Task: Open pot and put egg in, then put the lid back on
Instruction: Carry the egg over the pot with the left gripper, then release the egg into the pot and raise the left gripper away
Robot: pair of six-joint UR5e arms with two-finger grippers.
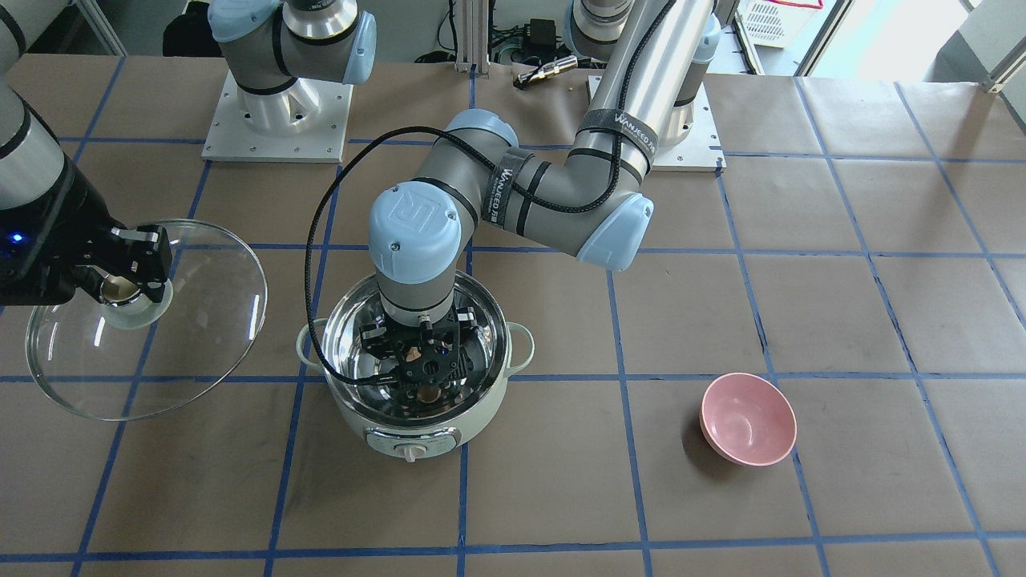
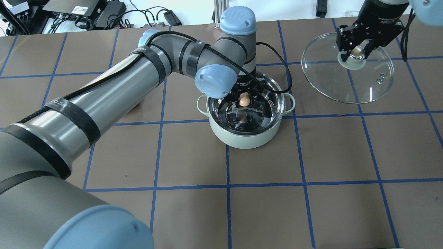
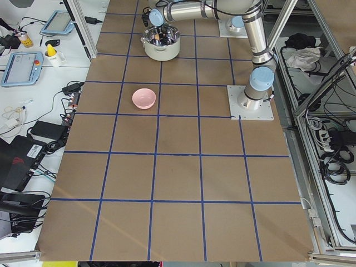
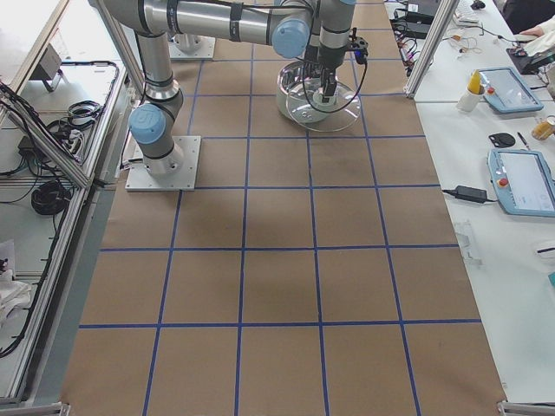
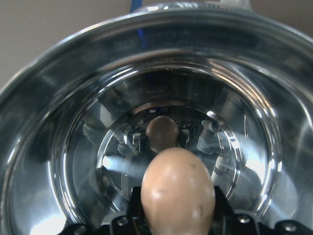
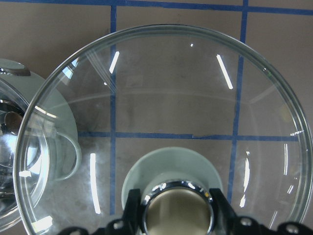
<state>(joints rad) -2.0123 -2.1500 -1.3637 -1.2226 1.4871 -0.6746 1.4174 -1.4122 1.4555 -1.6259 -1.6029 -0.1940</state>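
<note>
The mint-green pot (image 2: 247, 140) stands open in the middle of the table, its steel inside bare; it also shows in the front view (image 1: 483, 407). My left gripper (image 2: 244, 96) is inside the pot's mouth, shut on the tan egg (image 2: 244, 101). In the left wrist view the egg (image 5: 177, 193) hangs above the pot's floor (image 5: 63, 147), which mirrors it. My right gripper (image 2: 356, 53) is shut on the knob (image 6: 177, 211) of the glass lid (image 2: 349, 81) and holds the lid level, beside the pot and off it.
A pink bowl (image 1: 748, 418) sits on the brown table on my left side of the pot. The left arm's black cable (image 1: 317, 264) loops over the pot's rim. Blue tape lines grid the table.
</note>
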